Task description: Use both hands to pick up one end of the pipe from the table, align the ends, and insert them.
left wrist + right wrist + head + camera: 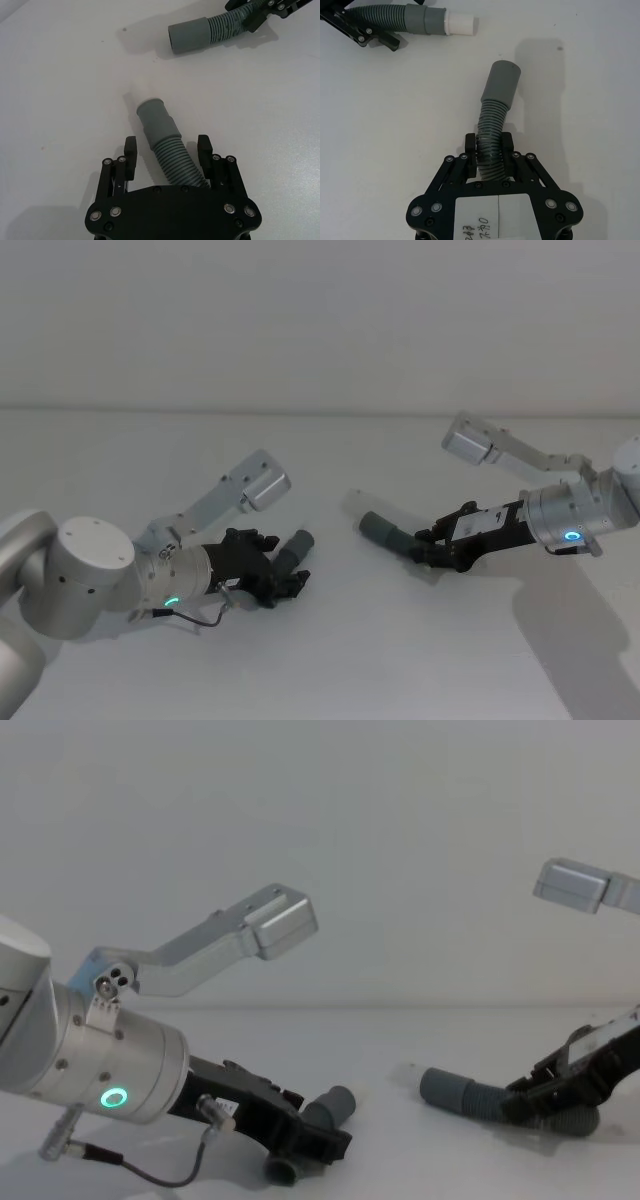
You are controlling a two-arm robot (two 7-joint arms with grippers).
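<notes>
The left gripper (167,146), black hard plastic studded with screw heads, had its two fingers (131,150) spread. One stood on each side of the left hose (172,162), with a strip of white surface showing between each finger and the hose. That hose was dark grey and closely ribbed. Just past the fingertips it widened into the left cuff (157,120), a smooth stepped cylinder. The right gripper (488,144) pinched the right hose (490,125), its pads pressed onto the ribs. The ribbed body bent slightly ahead of the tips and ended in the right cuff (501,80), which was smooth and round-mouthed.

The right wrist view showed a white tip (461,24) on the front of the left cuff, far ahead of its own gripper and off to one side. In the left wrist view that tip nearly blended into the table (330,660). The chest view gave the side profile: the left cuff angled upward from its fingers, and the right cuff reached out low toward the left gripper.

In the head view the two cuffs were well apart, with open matte white table between them and ahead of both sets of fingertips. The table's far edge met the wall well beyond both grippers.
</notes>
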